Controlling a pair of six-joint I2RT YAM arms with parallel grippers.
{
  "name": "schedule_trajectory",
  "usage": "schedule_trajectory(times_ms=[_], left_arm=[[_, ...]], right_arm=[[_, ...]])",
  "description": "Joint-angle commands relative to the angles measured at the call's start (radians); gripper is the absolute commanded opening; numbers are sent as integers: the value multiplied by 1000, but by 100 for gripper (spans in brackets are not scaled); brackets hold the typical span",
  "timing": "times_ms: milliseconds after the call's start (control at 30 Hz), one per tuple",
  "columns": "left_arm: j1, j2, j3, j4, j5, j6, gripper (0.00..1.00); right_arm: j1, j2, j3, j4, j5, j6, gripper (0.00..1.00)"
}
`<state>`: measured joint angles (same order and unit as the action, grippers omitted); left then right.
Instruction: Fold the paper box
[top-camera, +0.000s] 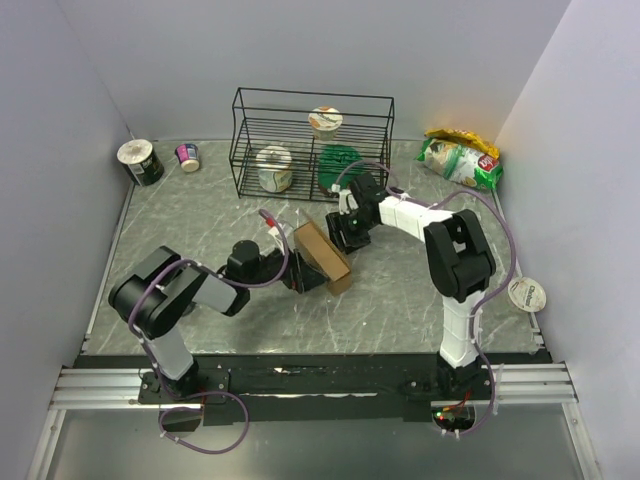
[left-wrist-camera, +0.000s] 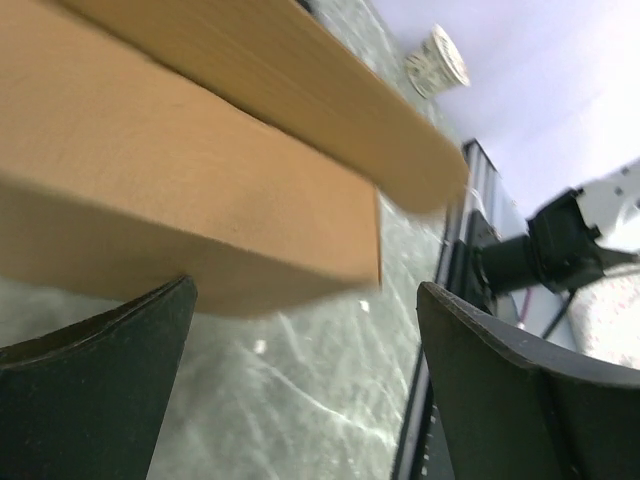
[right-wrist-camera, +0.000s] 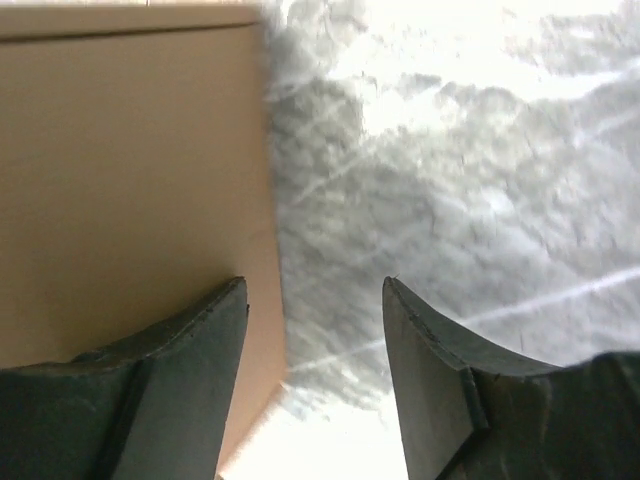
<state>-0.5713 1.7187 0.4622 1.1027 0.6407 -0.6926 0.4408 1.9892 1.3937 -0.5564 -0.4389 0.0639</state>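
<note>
Looking down from above, you have the grey marbled surface (top-camera: 400, 300) in the middle of the frame, with a black wire rack (top-camera: 238, 140) at upper centre. Your left arm (top-camera: 175, 290) reaches in from the lower left and your right arm (top-camera: 455, 255) from the right, meeting at mid-frame. Between them the paper box (top-camera: 322, 255) lies on the surface, a brown oblong angled from upper left to lower right. The left jaws stand wide apart just beside its lower-left side, gripping nothing. The right jaws are parted at its upper-right end, one finger (right-wrist-camera: 170, 390) overlapping the box's edge, bare surface in the gap. A green snack bag (top-camera: 460, 158) sits at upper right.
</note>
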Motion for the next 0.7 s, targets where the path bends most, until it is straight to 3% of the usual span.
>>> schedule_trajectory(times_ms=[0,133,367,533,667], left_arm=[[-68,15,-7,121,27,-13,99],[-139,25,6,143,-24,-18,99],[-150,-54,-46,103,-110,-18,97],[-145,-265,-28,-189,-160,96,96],[-112,-422,15,-415,-207,182,96]], right_arm=[[32,26,68,21,-53,2,65],[71,25,83,16,-60,-33,69],[62,-47,53,21,-15,-27,82],[-30,-151,28,-5,-11,-16,83],[-74,-352,-63,-5,28,-27,85]])
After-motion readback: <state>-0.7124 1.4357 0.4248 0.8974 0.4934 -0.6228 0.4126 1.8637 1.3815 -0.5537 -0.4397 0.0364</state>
